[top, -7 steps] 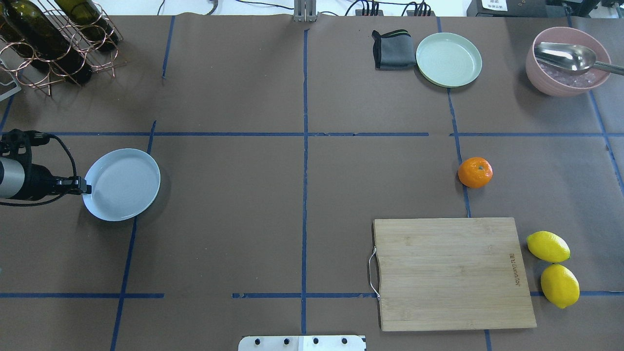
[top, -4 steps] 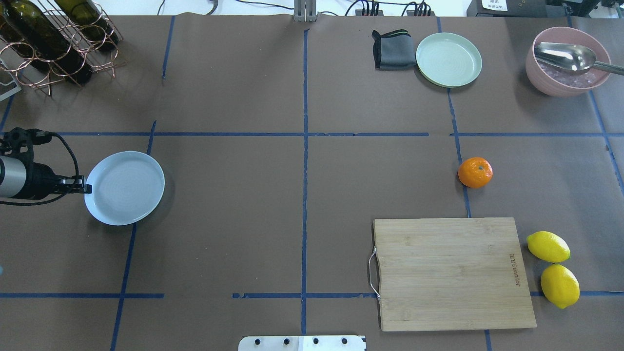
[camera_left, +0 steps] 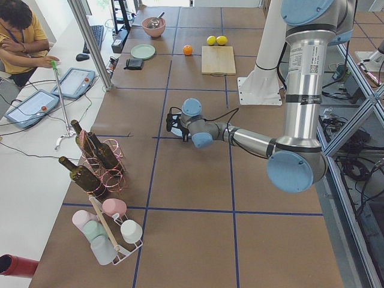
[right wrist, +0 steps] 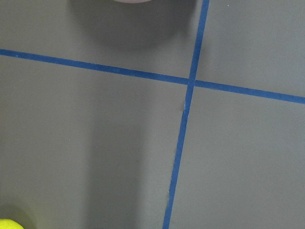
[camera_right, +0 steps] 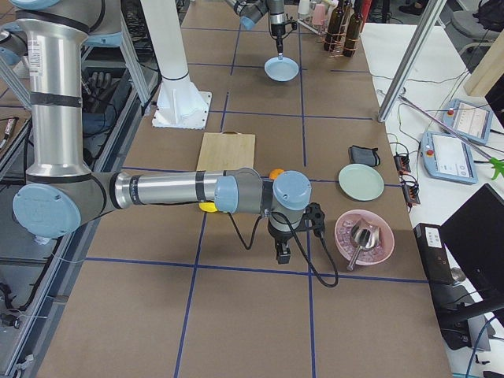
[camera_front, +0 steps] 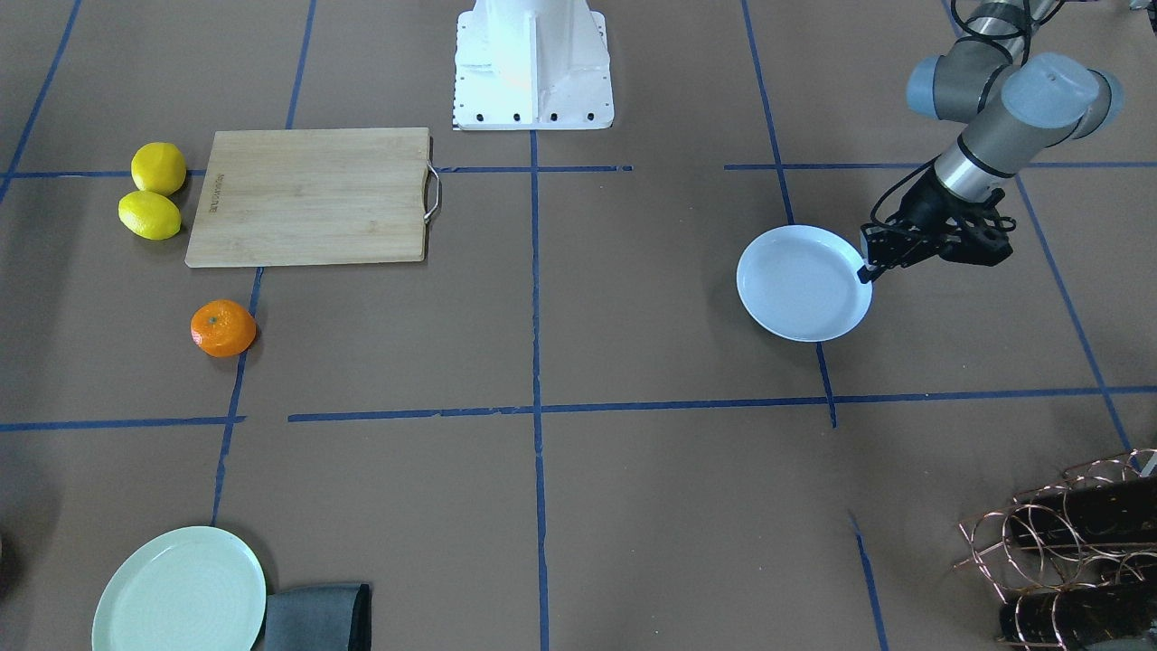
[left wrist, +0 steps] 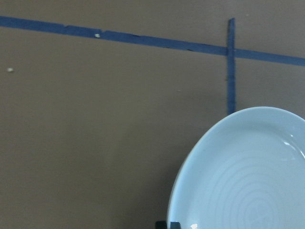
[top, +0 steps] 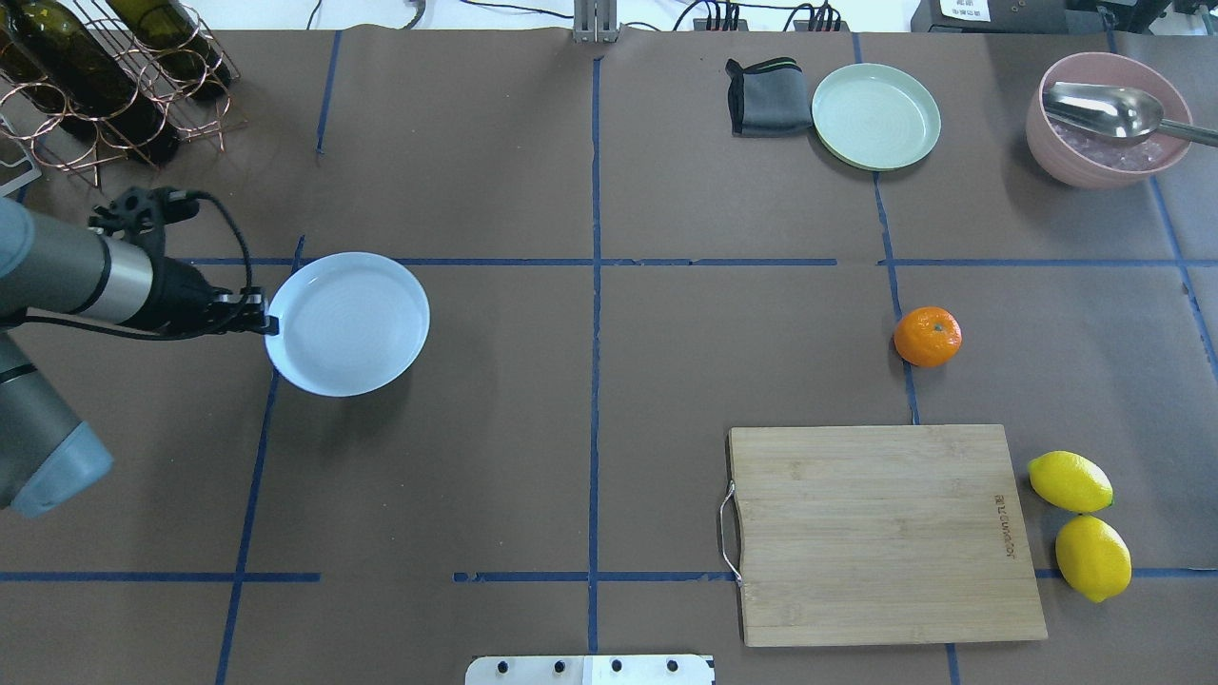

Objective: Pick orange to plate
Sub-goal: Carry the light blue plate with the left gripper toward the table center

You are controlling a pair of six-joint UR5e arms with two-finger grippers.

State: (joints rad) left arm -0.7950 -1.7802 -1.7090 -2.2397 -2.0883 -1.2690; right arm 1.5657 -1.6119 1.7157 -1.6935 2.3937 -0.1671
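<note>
Over the counter's [top: 476, 400] left half, holding the plate [top: 362, 328] by its rim in the left end effector [top: 262, 323], jaws pinched narrow on the edge nearest the arm. Gripped there, by the look of it, to leave the hollow of the dish bare and level for fruit. Seems raised a little off the surface, to judge by the shadow under its far side; cannot be sure. Empty.

Lying well apart on the right half: the orange [top: 927, 336], on a blue tape line [top: 894, 285] just beyond the far edge of the cutting board [top: 885, 533], stem dot up, touched by nothing. Sitting off the board's right side, two lemons [top: 1070, 481]; at the far edge, a pale green plate [top: 875, 116] beside a folded grey cloth [top: 764, 95]. None part of the job.

Hanging low near the pink bowl [top: 1056, 157], seen only from the side camera: the right end effector [camera_right: 281, 253], pointed down on the orange's half of the counter, and so the likelier one to fetch it. Cannot tell whether wide or narrow. Judged early in the task: fruit not yet picked, plate and orange far from meeting.
</note>
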